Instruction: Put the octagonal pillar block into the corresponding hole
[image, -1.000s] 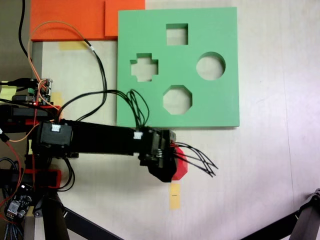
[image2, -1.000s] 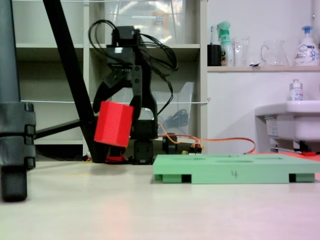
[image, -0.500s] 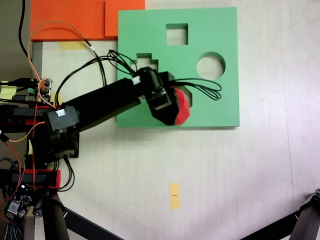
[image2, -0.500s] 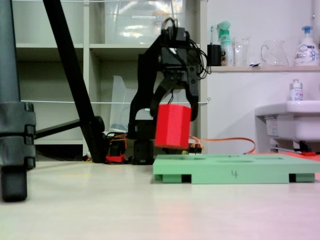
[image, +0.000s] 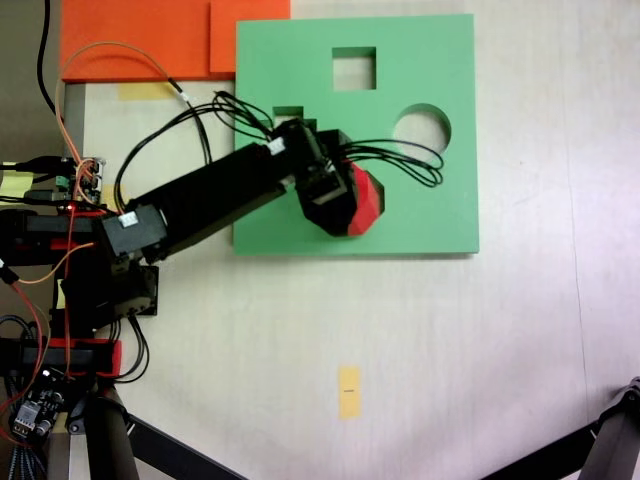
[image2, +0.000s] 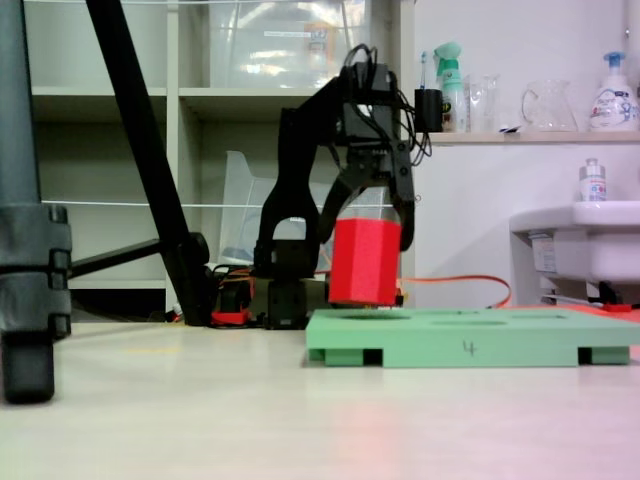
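The red octagonal pillar block (image2: 366, 262) hangs upright just above the green foam board (image2: 470, 345), held between the black jaws of my gripper (image2: 368, 225). From above, the block (image: 367, 199) peeks out to the right of the gripper (image: 345, 200), over the lower middle of the board (image: 440, 210). The eight-sided hole is hidden beneath the gripper and block. The block's bottom sits very close to the board's top; whether it touches cannot be told.
The board also has a square cut-out (image: 354, 68), a round cut-out (image: 425, 125) and a partly covered cross-shaped cut-out (image: 290, 115). Orange foam sheets (image: 140, 40) lie at the top left. A yellow tape mark (image: 348, 391) is on the table. A tripod leg (image2: 30, 220) stands at left.
The arm carried the red block from above the table in front of the board to over the board, then lowered it slightly toward the board's surface.
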